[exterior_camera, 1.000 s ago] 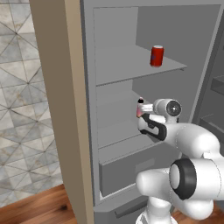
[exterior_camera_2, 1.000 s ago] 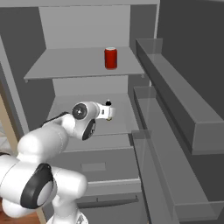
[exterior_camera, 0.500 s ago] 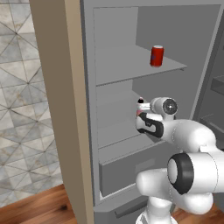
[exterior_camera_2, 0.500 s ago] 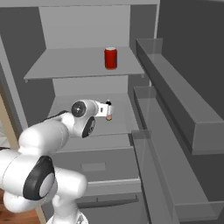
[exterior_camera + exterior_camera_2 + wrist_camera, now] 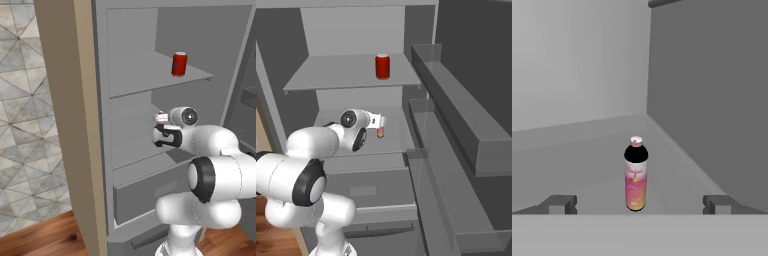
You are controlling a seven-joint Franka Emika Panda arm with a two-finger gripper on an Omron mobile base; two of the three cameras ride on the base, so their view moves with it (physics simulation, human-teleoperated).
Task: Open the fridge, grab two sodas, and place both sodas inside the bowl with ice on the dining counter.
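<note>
The grey fridge point(image 5: 150, 75) stands open in front of me. On its upper shelf is a red can point(image 5: 179, 64) point(image 5: 382, 66) with a silver top. The pink bottle point(image 5: 635, 175) point(image 5: 381, 131) with a black neck stands upright on the middle shelf. My gripper point(image 5: 639, 205) point(image 5: 376, 123) reaches in over that shelf, open. In the hand view the bottle is centred between the two fingertips point(image 5: 559, 204), just beyond them and touching neither. The bowl and the dining counter are out of view.
The fridge door's grey shelves point(image 5: 456, 115) run along my right side, close to the arm. A closed drawer point(image 5: 371, 190) sits below the middle shelf. The beige side frame point(image 5: 85, 125), a tiled wall point(image 5: 25, 125) and wooden floor point(image 5: 40, 240) lie to the left.
The hand has pushed further into the fridge along the middle shelf, closing in on the pink bottle. The can and bottle have not moved.
</note>
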